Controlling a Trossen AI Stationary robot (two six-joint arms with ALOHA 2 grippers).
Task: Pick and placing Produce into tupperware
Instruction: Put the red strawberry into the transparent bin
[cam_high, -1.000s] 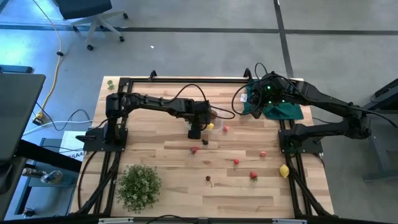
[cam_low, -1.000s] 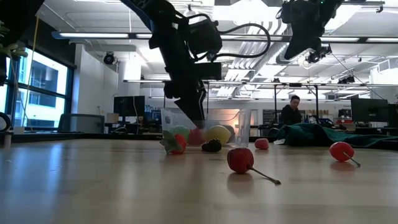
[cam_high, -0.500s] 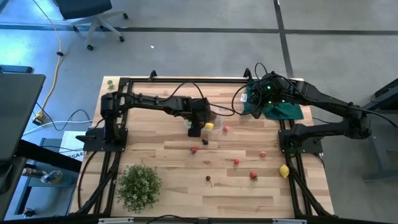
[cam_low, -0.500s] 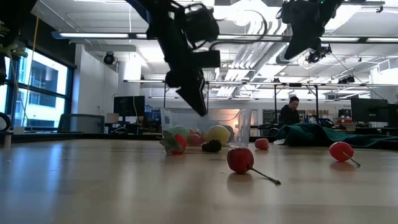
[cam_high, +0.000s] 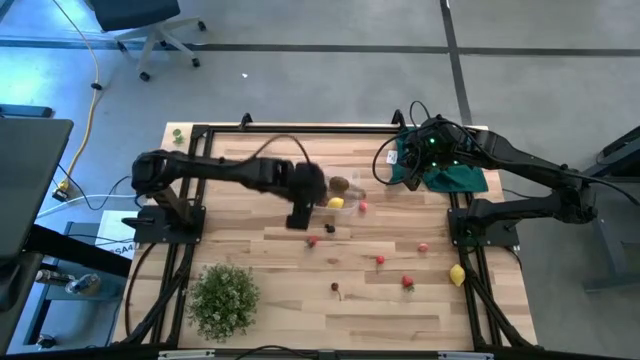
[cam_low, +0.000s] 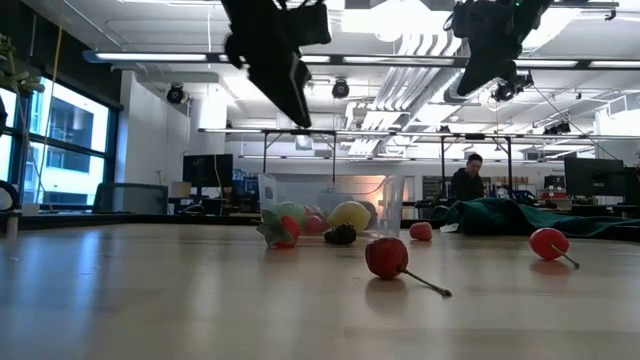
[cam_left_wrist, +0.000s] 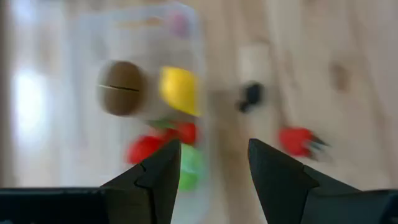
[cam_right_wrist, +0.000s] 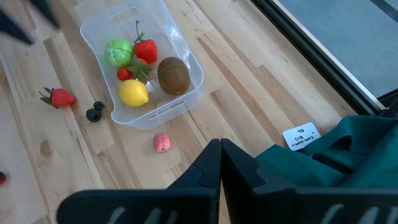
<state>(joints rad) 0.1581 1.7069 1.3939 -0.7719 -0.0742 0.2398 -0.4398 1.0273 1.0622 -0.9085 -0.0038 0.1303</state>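
High view: clear tupperware (cam_high: 335, 190) near the counter's middle, toward the far edge, already holding produce. Left gripper (cam_high: 298, 218) just beside it, toward the left edge. Right gripper (cam_high: 408, 152) parked over a green cloth (cam_high: 455, 175) at the far right corner. Loose fruit scattered toward the near right corner, a yellow lemon (cam_high: 457, 274) at the right edge.

Low view: red cherry (cam_low: 386, 256) nearest the camera; tub behind it, left arm lifted above.

Left wrist view: jaws spread and empty, kiwi (cam_left_wrist: 120, 96) and a strawberry (cam_left_wrist: 298, 139) blurred beyond.

Right wrist view: jaws pressed together, holding nothing.

Risk, as a judgement: round fruit likely to roll from a hasty pinch; light tub easily nudged by a descending arm.

Hard to make out: contents of the tub from above, partly covered by the arm.
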